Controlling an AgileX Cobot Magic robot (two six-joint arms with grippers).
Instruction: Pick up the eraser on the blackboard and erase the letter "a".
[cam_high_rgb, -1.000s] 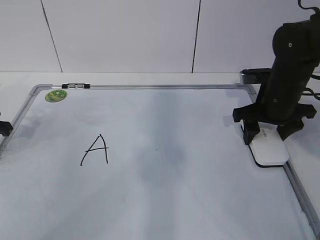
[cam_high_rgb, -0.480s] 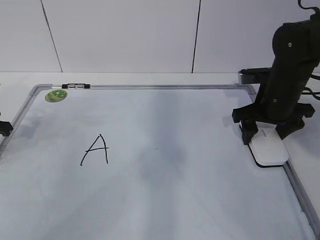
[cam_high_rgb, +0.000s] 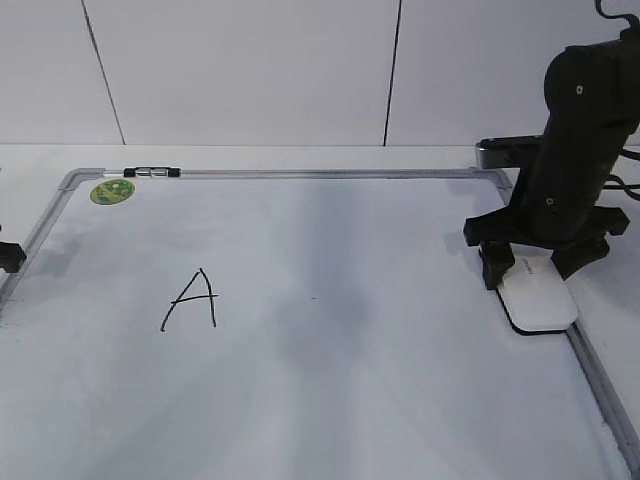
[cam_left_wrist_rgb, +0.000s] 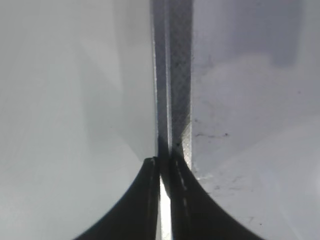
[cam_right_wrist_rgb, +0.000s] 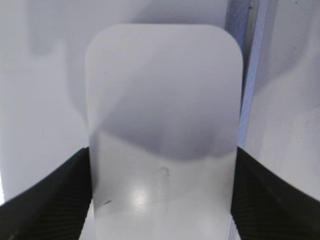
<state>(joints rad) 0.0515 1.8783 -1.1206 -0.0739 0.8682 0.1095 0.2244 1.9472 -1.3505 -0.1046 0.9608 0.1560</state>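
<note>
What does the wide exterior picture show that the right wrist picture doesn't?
Only the exterior view shows the handwritten capital "A", the green sticker, most of the blackboard and the right arm itself. Only the right wrist view shows close up how the right end effector has a finger on each side of the eraser. Both show the eraser lying by the board's frame. No small "a" shows in either.

A: Right wrist view — what fills it?
B: White eraser (cam_right_wrist_rgb: 162, 130), rounded corners, lying between the end effector (cam_right_wrist_rgb: 161, 200) fingers (cam_right_wrist_rgb: 45, 200), one each side.
A: Contact?
B: Can't tell. Blackboard (cam_right_wrist_rgb: 40, 100) beneath; its frame strip (cam_right_wrist_rgb: 247, 75) runs just right of the eraser.
</note>
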